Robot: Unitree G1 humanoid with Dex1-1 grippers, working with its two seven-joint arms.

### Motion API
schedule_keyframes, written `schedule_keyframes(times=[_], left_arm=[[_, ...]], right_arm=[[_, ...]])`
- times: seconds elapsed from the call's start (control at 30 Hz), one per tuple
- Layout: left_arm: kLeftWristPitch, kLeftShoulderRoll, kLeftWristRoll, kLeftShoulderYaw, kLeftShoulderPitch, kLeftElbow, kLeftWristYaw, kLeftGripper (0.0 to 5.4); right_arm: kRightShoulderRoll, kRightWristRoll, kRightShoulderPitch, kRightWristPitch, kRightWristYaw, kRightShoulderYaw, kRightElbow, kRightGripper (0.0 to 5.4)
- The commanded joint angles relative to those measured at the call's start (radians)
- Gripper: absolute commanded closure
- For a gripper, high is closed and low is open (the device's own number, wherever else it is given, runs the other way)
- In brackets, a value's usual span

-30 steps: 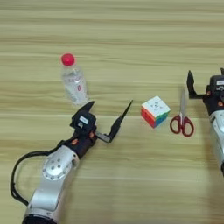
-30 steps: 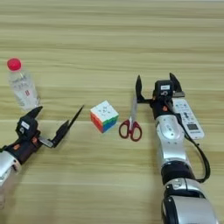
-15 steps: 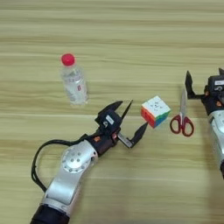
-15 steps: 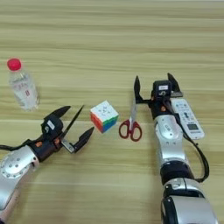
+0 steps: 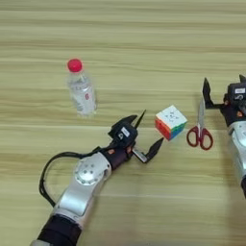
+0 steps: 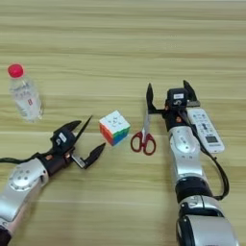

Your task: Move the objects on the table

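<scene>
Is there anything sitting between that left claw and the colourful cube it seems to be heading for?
Yes. The left gripper is open just left of the puzzle cube, with a thin black pointed object in the gap. The bottle lies further left, the scissors beyond the cube.

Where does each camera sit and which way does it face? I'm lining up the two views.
Left eye view: on the robot's head, looking down at the table; shows the left gripper, open, by the puzzle cube, its silver arm, and only part of the right arm.
Right eye view: same head, same downward look, reaching further right; shows the whole right arm, the right gripper, open, beside the scissors, and a white remote.
Shared: bottle, cube, scissors, both grippers.
</scene>
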Motion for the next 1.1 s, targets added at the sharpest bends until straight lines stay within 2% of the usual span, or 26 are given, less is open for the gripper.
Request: schedule_keyframes(times=[0.03,0.33,0.6,1.1], left_arm=[[-0.01,-0.006,0.025,-0.012,-0.025,0.022,-0.005,0.0],[-0.012,-0.013,0.046,-0.053,-0.02,0.005,-0.022,0.0],[-0.007,-0.028,0.059,-0.078,-0.037,0.02,-0.017,0.0],[-0.031,-0.037,0.076,-0.065,-0.081,0.089,0.009,0.0]], right_arm=[[0.005,-0.003,-0.009,0.008,-0.005,0.003,-0.007,0.04],[0.007,-0.002,-0.007,0.011,-0.006,0.004,-0.012,0.04],[0.01,0.006,-0.007,0.017,0.0,0.0,-0.013,0.04],[0.011,0.006,-0.003,0.021,-0.001,0.0,-0.025,0.04]])
